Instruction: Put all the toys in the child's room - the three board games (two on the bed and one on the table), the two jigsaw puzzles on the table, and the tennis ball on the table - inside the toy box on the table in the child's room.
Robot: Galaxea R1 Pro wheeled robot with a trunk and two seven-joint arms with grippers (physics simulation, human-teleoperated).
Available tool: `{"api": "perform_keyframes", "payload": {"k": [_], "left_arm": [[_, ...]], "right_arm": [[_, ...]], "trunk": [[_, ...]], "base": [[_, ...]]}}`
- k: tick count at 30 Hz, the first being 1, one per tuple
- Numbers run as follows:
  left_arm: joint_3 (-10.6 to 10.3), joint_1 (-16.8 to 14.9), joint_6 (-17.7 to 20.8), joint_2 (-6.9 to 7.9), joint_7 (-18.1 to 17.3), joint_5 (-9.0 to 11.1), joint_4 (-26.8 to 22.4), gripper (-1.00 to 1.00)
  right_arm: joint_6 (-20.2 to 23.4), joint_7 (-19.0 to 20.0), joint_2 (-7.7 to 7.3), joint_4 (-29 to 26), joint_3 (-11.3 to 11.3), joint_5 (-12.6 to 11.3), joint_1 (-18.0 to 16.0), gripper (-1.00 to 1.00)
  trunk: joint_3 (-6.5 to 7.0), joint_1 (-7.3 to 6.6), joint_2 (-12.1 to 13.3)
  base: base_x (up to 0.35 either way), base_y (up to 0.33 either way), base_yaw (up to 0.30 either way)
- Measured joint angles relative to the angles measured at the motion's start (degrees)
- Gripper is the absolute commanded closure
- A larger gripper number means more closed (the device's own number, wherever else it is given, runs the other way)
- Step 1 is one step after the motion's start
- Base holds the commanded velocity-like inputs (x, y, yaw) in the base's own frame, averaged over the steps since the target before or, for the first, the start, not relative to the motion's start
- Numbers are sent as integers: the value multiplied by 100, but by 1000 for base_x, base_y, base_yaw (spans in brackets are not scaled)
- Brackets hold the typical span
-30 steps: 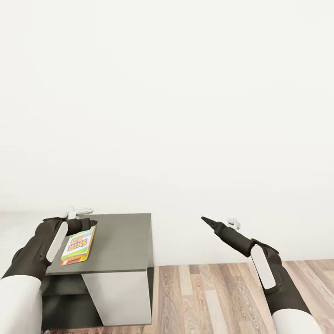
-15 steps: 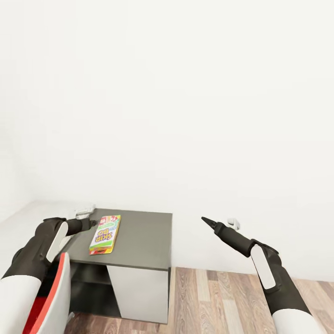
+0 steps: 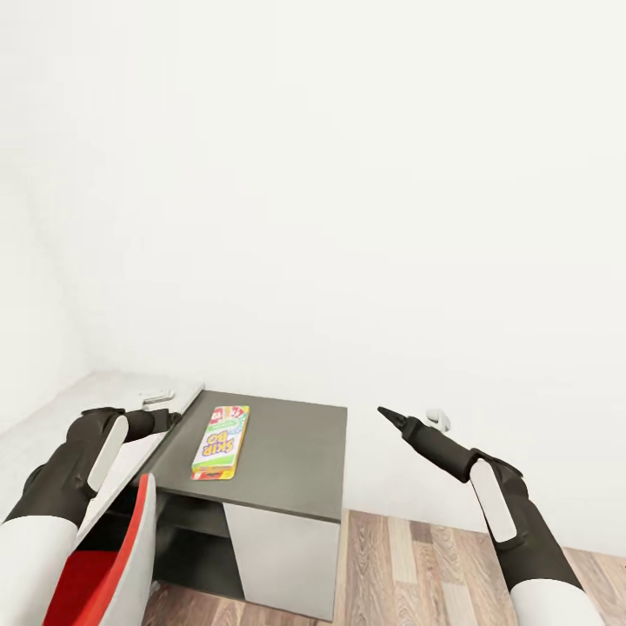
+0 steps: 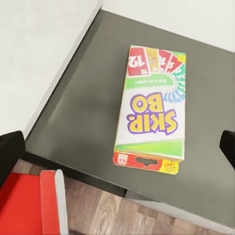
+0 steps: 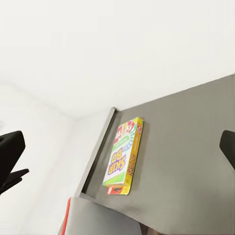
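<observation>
The left gripper (image 3: 162, 409) hangs over the seam where the pale top meets the dark top of the table (image 3: 287, 452), its fingers spread wide with nothing between them; in the left wrist view the two dark fingertips (image 4: 10, 152) stand at opposite sides, far apart. The right gripper (image 3: 416, 419) is held out over the floor (image 3: 417, 556), well off the table's right edge, holding nothing. Its wrist view likewise shows its fingertips (image 5: 11, 149) set wide apart.

A board game (image 3: 221, 441), a flat Skip-Bo box, lies face up on the dark top, just beside the seam with the pale top and near the front edge. Its long sides run roughly parallel to that seam. It is just beside the left gripper and not touched by it. The wrist views show the box (image 4: 152, 110) (image 5: 122, 156) lying flat, its red end toward the front edge.

A red-and-white chair (image 3: 104, 565) stands at the table's front, below the left arm. A white wall (image 3: 348, 217) rises behind the table.
</observation>
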Motion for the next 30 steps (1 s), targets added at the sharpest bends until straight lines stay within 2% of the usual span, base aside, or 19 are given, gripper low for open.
{"api": "perform_keyframes", "payload": {"k": [9, 19, 30], "left_arm": [[-7, 0, -7, -26, -6, -17, 1, -100], [-8, 1, -6, -27, -6, -28, -1, -100], [-11, 1, -7, -27, -5, -39, 0, -100]], "right_arm": [[2, 8, 0, 1, -1, -4, 0, -100], [8, -3, 1, 3, 0, 2, -1, -100], [9, 2, 1, 2, 0, 3, -1, -100]], "trunk": [[0, 2, 1], [-7, 0, 1], [-99, 2, 1]], "base": [[82, 36, -215], [112, 52, -20], [22, 6, 0]]}}
